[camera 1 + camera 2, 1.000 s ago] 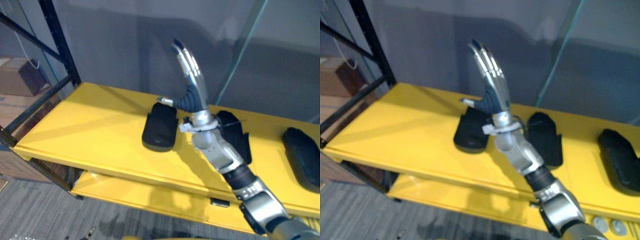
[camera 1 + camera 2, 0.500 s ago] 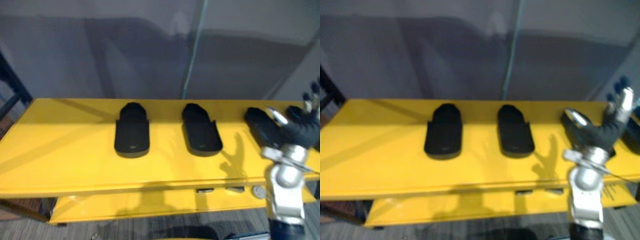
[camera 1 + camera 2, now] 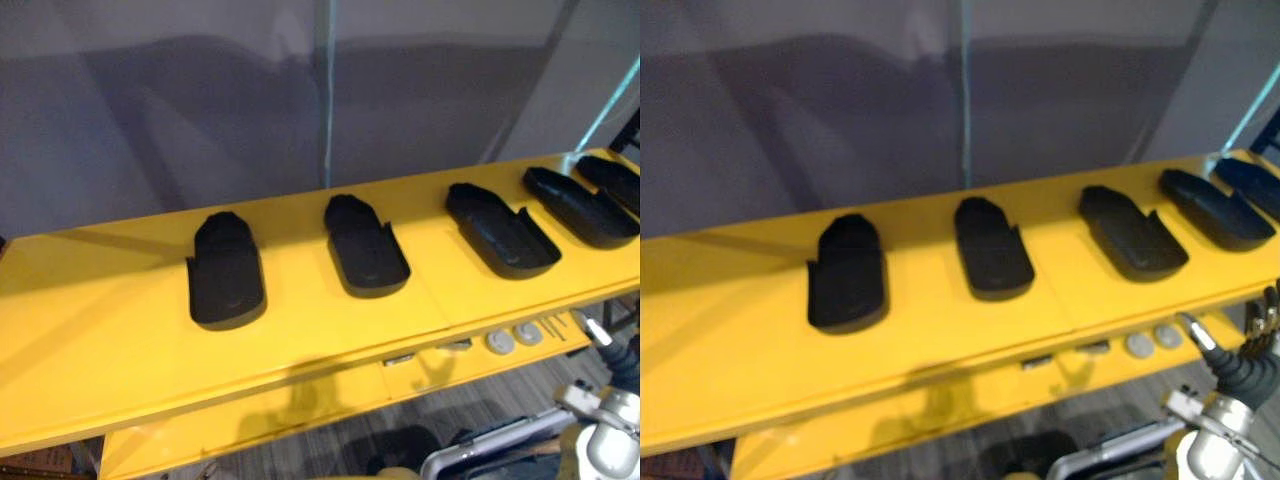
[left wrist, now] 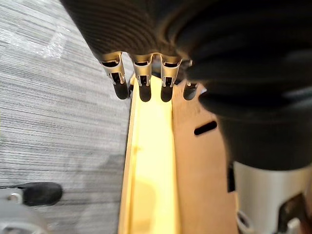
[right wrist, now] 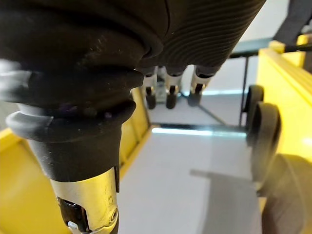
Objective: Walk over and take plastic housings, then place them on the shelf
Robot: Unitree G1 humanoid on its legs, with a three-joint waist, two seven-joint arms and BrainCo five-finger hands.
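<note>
**While the left hand (image 4: 141,78) and the right hand (image 3: 1240,375) hang empty, a row of plastic housings (image 3: 366,247) lies on the yellow shelf (image 3: 100,300)**

Seen from the head views, five black housings lie flat on the top board of the shelf. They are spaced apart and none touches another.

From the robot's left to its right:
- The first housing (image 3: 226,272) lies near the middle of the board's left half and has a hollow upper side with a raised rim.
- The second housing (image 3: 366,250) and the third housing (image 3: 502,231) each show a hollow upper side with a raised rim.
- The fourth housing (image 3: 580,207) and the fifth housing (image 3: 612,180) lie closer together at the far right end. Both also show a hollow upper side with a raised rim.

Behind the shelf stand a grey wall (image 3: 200,120) and a thin teal post (image 3: 323,90). Below the front edge a lower yellow ledge (image 3: 300,410) carries two pale round discs (image 3: 498,342) side by side.

The right hand is at the lower right, below and in front of the shelf and clear of every housing. Its thumb (image 3: 1195,333) points upward and its fingers (image 5: 170,95) are loosely extended around nothing.

The left hand hangs over grey carpet (image 4: 58,107) beside a yellow rail (image 4: 151,161). Its fingers are relaxed and apart, and it holds nothing.
</note>
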